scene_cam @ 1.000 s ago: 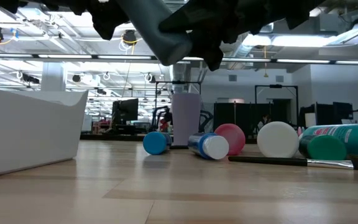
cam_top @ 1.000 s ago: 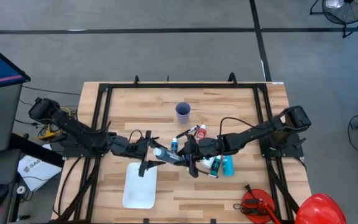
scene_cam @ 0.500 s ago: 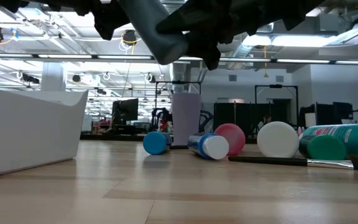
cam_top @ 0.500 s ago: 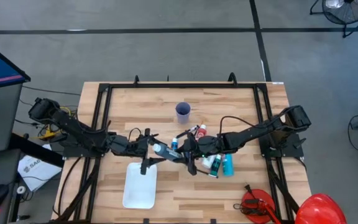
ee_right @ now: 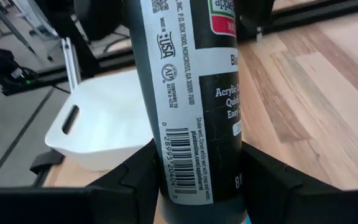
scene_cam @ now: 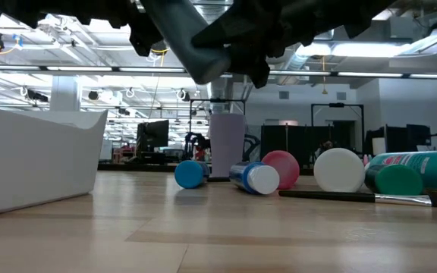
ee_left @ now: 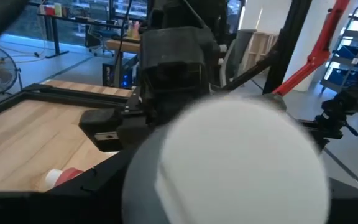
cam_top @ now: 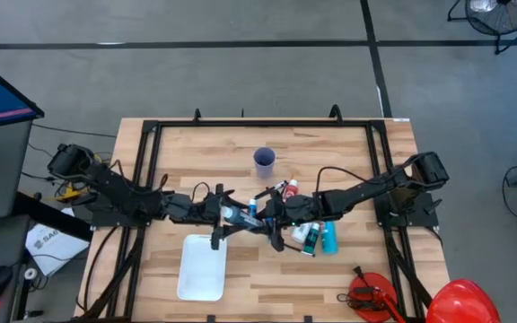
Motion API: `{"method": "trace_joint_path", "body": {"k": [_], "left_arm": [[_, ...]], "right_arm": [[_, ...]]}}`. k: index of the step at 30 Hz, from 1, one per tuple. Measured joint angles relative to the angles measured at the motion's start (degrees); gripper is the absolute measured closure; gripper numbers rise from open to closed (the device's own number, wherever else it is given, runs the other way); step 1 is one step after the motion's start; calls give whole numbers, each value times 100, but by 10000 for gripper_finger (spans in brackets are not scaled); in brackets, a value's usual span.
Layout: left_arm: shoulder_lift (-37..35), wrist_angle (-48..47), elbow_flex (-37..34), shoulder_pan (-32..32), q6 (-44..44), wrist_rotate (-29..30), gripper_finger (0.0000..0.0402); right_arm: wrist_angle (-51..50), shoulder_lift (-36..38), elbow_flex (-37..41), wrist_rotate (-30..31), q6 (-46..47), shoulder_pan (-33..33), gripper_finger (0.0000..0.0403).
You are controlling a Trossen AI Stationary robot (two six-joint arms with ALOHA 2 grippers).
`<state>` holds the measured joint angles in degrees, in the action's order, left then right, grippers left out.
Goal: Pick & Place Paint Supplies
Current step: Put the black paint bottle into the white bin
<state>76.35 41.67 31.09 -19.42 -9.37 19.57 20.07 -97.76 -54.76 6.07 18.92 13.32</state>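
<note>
The right end effector (cam_top: 260, 218) pinches a dark paint bottle (ee_right: 191, 93) around its labelled body, holding it in the air over the middle of the desk (cam_top: 348, 144). The right wrist view shows its two fingers (ee_right: 135, 183) pressed against the sides of the bottle. The bottle is tilted, its white cap (ee_left: 229, 165) pointing up and left toward the left end effector (cam_top: 215, 210). That end effector is spread wide, with the cap filling the left wrist view, so the bottle looks presented for a hand-over. Whether the left fingers already touch the cap cannot be told.

The white tray (cam_top: 201, 267) sits on the near left part of the desk, just below the left end effector, and is probably the drop spot. That would explain passing the bottle leftward.

The other supplies lie on the desk right of centre: a red bottle (cam_top: 287, 189), a teal bottle (cam_top: 329, 238), a blue bottle (scene_cam: 190, 174) and a dark brush (scene_cam: 355, 196). A cup (cam_top: 264, 161) stands farther back.
</note>
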Motion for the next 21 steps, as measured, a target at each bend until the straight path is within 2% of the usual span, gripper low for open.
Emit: {"method": "trace_joint_path", "body": {"k": [7, 10, 14, 21], "left_arm": [[-17, -13, 0, -10, -9, -102, 131], [-17, -29, 0, -8, -14, -155, 159], [-18, -51, 0, -8, -98, -165, 216], [-45, -113, 0, -24, -249, -178, 218]], "right_arm": [[-24, 0, 0, -3, -2, 0, 226], [-32, 0, 1, -17, -4, 0, 228], [-40, 0, 2, -15, 24, 9, 226], [-61, 0, 2, -58, -22, 9, 205]]}}
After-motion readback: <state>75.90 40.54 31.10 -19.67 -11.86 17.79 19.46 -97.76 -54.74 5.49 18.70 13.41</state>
